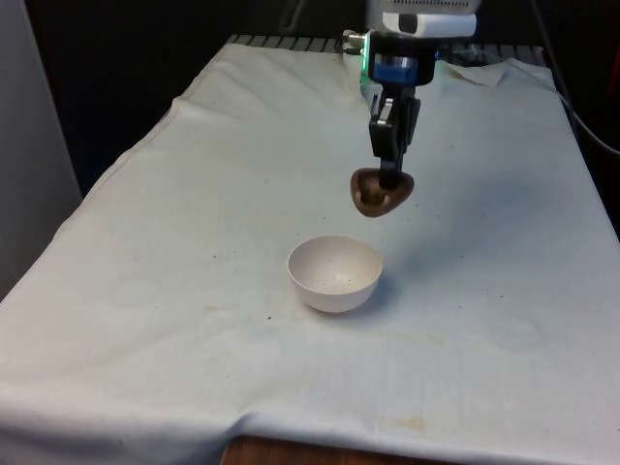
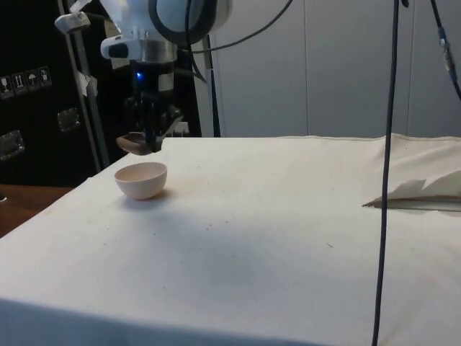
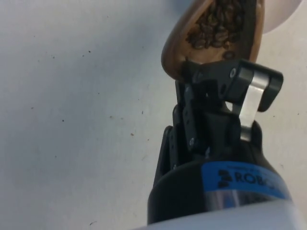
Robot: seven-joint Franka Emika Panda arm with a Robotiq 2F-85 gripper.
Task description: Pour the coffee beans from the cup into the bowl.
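The black two-finger gripper [image 1: 388, 180] hangs above the white-clothed table [image 1: 194, 194], its jaws closed on the rim of a small brown wooden cup [image 1: 381, 193]; the cup is held clear of the cloth and tilted, its mouth turned partly toward the table's near edge in the front view; in the wrist view the dark coffee beans [image 3: 218, 24] lie heaped inside the cup [image 3: 211, 33], none of them spilling over the lip; the round white bowl [image 1: 334, 273] stands upright on the cloth near the middle of the table, closer to the near edge than the cup, which hangs just beyond its far rim and higher; in the side view the cup [image 2: 137, 144] sits just above the bowl [image 2: 141, 179], the two not touching.
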